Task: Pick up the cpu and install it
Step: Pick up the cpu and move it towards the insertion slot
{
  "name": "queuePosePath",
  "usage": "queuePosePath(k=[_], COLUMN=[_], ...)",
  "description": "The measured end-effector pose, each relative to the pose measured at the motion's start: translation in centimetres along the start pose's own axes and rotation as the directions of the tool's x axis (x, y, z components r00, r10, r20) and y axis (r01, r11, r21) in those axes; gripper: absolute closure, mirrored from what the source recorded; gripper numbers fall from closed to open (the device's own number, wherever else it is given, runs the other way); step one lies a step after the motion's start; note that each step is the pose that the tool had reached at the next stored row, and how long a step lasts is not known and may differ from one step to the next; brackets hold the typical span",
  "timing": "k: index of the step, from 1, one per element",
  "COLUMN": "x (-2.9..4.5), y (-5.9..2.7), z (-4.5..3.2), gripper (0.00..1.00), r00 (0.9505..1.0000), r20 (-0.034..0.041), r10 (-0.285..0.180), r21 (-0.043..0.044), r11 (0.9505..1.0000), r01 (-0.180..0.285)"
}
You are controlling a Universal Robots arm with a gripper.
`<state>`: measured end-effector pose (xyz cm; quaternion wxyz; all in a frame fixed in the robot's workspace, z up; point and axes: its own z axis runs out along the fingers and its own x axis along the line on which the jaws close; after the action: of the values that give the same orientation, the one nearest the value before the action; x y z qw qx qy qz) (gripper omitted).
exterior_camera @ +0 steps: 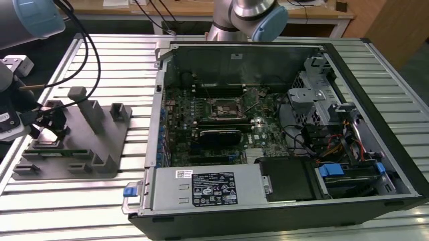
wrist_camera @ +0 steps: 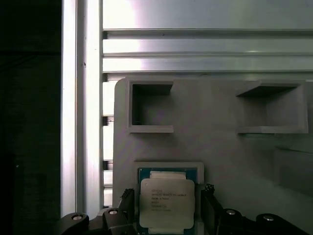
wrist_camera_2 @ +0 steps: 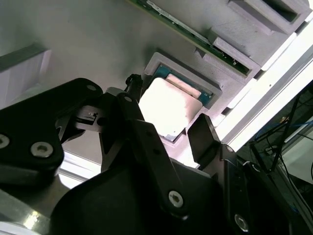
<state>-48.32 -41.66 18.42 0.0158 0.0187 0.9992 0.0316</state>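
The tool (wrist_camera: pixel 167 211), a black two-fingered unit on the arm, hangs low over the grey plastic fixture plate (wrist_camera: pixel 220 142) at the exterior view's left. Its fingers (wrist_camera: pixel 126 201) stand apart, one on each side of the cpu (wrist_camera: pixel 167 201), with a thin strip of gap showing between each finger and the chip's edge in the first wrist view. It has no grip on the chip.

The cpu, a small flat square chip with a silvery-white metal top, lies flat in a shallow square recess of the fixture plate, with a blue-green rim showing around it inside the recess frame. The second wrist view shows the same thing from a slant: the bright chip (wrist_camera_2: pixel 170 105) sits in its frame between the two dark fingers.

Farther along the plate are two square open pockets (wrist_camera: pixel 149 108). A thin green-edged circuit board (wrist_camera_2: pixel 195 38) lies along the plate near the chip's recess.

The fixture plate rests on the slatted aluminium bench (exterior_camera: pixel 67 201). Beside it, toward the exterior view's right, an open black computer case (exterior_camera: pixel 375 100) lies on its side. Its green motherboard (exterior_camera: pixel 264 128) faces up, and the black-framed square socket (exterior_camera: pixel 224 107) sits near the board's middle, well apart from the tool.
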Motion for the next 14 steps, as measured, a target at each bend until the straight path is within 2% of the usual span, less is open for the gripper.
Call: queuePosePath(k=[14], x=[0.06], y=[-0.02], z=[0.26], gripper=[0.35], r00=[0.9999], r20=[-0.0011], r10=[-0.017], r21=[-0.0006], r11=[0.9999], r01=[0.017])
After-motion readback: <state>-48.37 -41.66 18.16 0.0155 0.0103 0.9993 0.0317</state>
